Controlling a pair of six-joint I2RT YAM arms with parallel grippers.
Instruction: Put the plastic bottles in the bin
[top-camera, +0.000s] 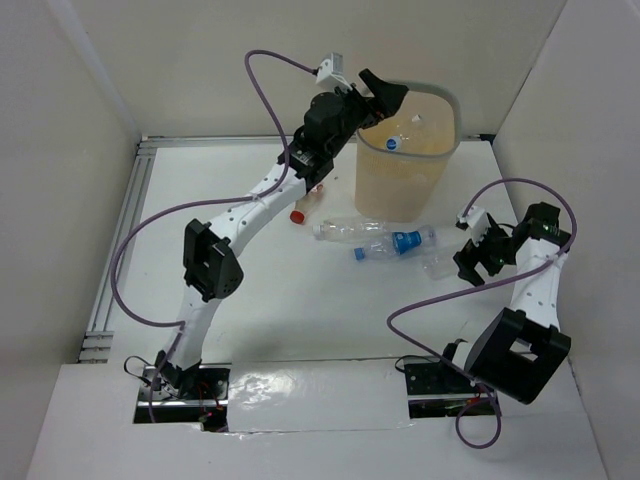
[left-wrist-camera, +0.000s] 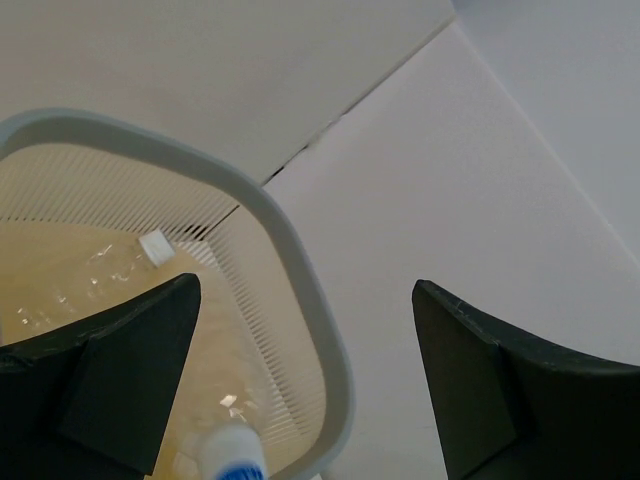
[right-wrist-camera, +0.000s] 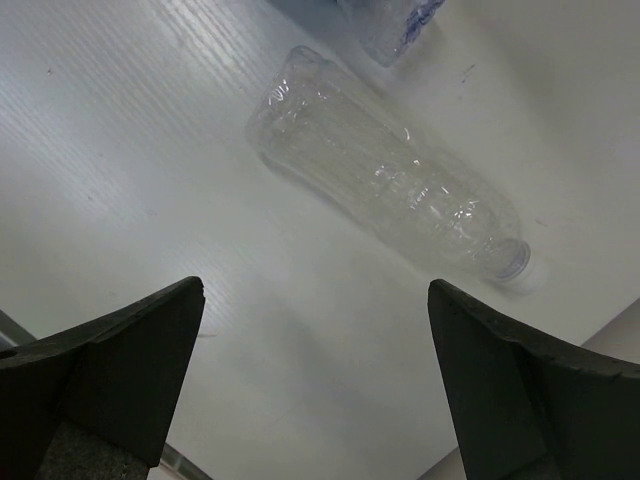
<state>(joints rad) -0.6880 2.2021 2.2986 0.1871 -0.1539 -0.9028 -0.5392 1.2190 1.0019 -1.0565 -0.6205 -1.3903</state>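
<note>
The tall beige bin (top-camera: 405, 175) with a grey rim stands at the back of the table. My left gripper (top-camera: 385, 95) hangs open and empty over its rim (left-wrist-camera: 300, 270). Inside lie a clear bottle with a white cap (left-wrist-camera: 155, 247) and a blue-labelled bottle (left-wrist-camera: 232, 455). On the table in front of the bin lie a red-capped bottle (top-camera: 308, 205), a clear white-capped bottle (top-camera: 345, 230), a blue-labelled bottle (top-camera: 395, 243) and another clear white-capped bottle (top-camera: 437, 262). My right gripper (top-camera: 480, 255) is open and empty just right of that last bottle (right-wrist-camera: 385, 170).
White walls enclose the table on the left, back and right. A metal rail (top-camera: 115, 250) runs along the left edge. Purple cables loop from both arms. The blue-labelled bottle's end shows at the top of the right wrist view (right-wrist-camera: 390, 25).
</note>
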